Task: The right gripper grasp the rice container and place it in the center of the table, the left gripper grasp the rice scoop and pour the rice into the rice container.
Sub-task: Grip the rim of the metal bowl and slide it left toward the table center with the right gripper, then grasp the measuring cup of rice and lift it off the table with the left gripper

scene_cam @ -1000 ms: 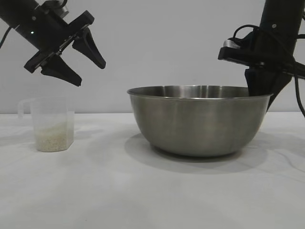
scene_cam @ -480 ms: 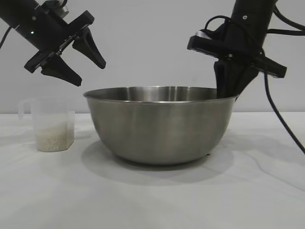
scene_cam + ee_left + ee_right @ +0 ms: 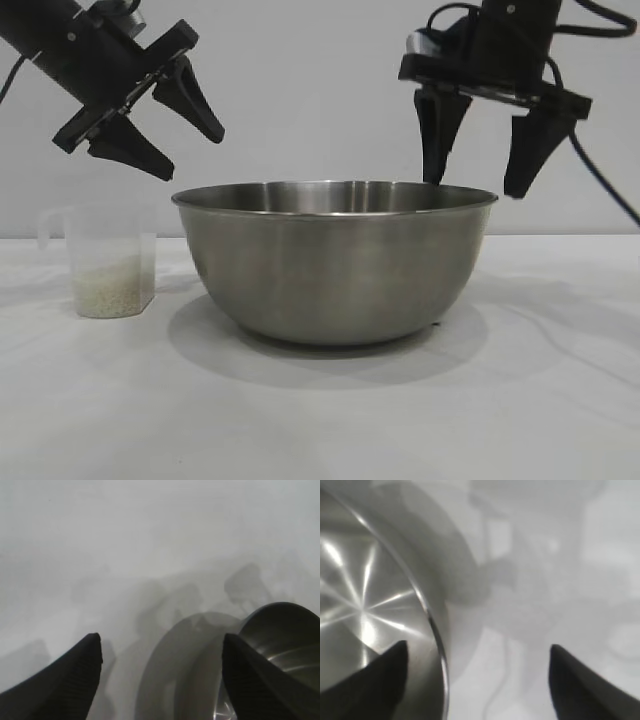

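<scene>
Bowl: brushed steel, satin outside, glossy inside with bright streaks under right claw jaws; thin polished rim. Cup below left claw jaws: clear plastic, slightly frosted. Rice: fine white matt grains. Table: white, matt, smooth. Claw fingers: black matt plastic, ribbed inner faces.

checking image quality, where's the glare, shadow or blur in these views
Exterior view: sharp, with a soft shadow under the rice container on the table. Right wrist view: star-shaped glare inside the bowl, its rim blurred. Left wrist view: hazy, overlapping grey shadows on the table.
</scene>
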`<state>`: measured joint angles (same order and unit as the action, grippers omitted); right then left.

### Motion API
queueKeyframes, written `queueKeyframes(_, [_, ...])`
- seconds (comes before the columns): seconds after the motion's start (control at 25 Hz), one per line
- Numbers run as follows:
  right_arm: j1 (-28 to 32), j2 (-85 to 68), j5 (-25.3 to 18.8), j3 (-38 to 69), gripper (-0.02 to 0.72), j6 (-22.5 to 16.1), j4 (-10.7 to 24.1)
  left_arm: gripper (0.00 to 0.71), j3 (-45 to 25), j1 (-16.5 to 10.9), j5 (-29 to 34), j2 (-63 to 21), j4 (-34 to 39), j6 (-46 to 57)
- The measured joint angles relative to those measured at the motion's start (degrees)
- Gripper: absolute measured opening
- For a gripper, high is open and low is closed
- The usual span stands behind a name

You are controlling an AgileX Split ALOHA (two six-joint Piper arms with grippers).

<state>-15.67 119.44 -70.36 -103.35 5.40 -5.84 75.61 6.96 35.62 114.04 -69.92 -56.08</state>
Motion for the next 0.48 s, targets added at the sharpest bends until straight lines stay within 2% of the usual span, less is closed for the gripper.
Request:
queueKeyframes(0.24, [6.56,-4.79,-0.23,0.00,0.531,-0.70,0.49,0.452,0.00,0.00,0.00,0.00,0.00,0.00])
queueKeyframes(0.48, [10.20,-14.19,-0.36,3.60,0.531,-0.94,0.87,0.452,0.00,0.00,0.00,0.00,0.00,0.00])
